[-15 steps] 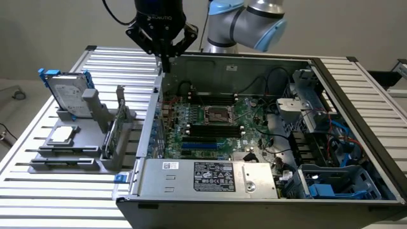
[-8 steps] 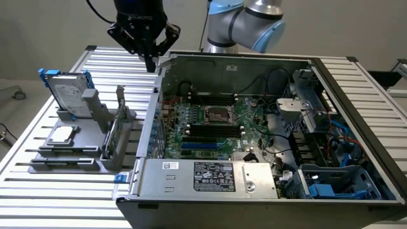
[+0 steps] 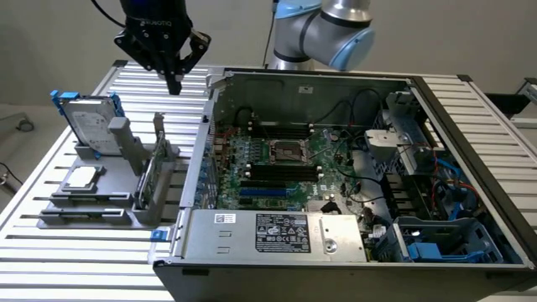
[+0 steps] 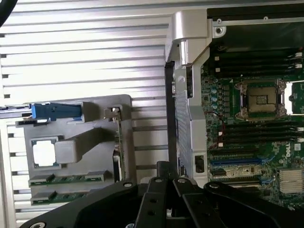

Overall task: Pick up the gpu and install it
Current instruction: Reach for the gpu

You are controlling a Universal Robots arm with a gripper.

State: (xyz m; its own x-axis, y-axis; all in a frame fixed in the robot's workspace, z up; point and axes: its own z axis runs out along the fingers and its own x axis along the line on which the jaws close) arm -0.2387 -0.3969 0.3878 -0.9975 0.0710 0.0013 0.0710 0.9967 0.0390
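Farthest to the exterior view's left of the open computer case (image 3: pixel 336 280), a hard drive (image 3: pixel 88 123) with blue rails stands upright in a gray holder (image 3: pixel 92 214) on the slatted table (image 3: pixel 50 251). A small silver chip (image 3: pixel 82 178) lies flat in the same holder. Nearer the case, just beside its outer wall, the gpu (image 3: pixel 147 179) stands on its thin edge in the holder's slot, untouched. The gripper (image 3: pixel 175 87) hangs in the air above the far end of the holder, near the case's far corner, its jaws pressed together with nothing between them. Inside the case lie the green motherboard (image 3: pixel 277 163) and, at the near wall, the gray power supply (image 3: pixel 277 234).
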